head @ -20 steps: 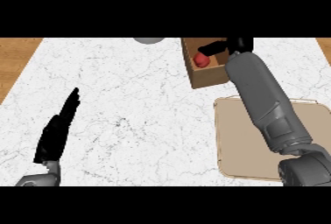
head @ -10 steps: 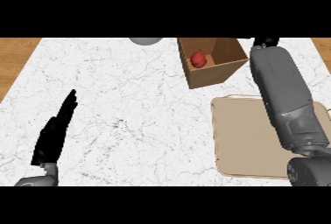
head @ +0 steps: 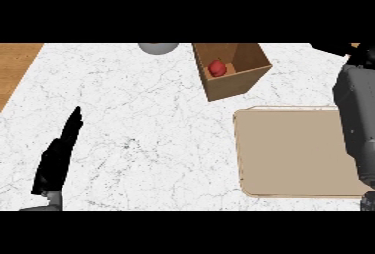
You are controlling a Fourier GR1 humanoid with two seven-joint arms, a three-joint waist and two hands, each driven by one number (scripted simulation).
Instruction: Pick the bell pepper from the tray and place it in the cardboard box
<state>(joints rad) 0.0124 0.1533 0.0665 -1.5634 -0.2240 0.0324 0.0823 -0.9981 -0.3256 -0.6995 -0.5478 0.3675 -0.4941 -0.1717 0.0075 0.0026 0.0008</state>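
The red bell pepper [head: 217,68] lies inside the open cardboard box [head: 242,79] at the top middle of the counter. The beige tray [head: 296,154] sits at the lower right with nothing on it. My right hand [head: 336,48] shows only partly at the top right corner, well to the right of the box, with its grey forearm running down over the tray's right edge. My left hand [head: 62,149] rests at the lower left, fingers straight and pointing up, holding nothing.
A grey round object [head: 157,47] peeks in at the top edge, left of the box. A strip of wooden surface [head: 15,64] borders the marble counter at the upper left.
My right hand has pulled away from the box to the right, leaving the bell pepper inside. The left hand has stayed still.
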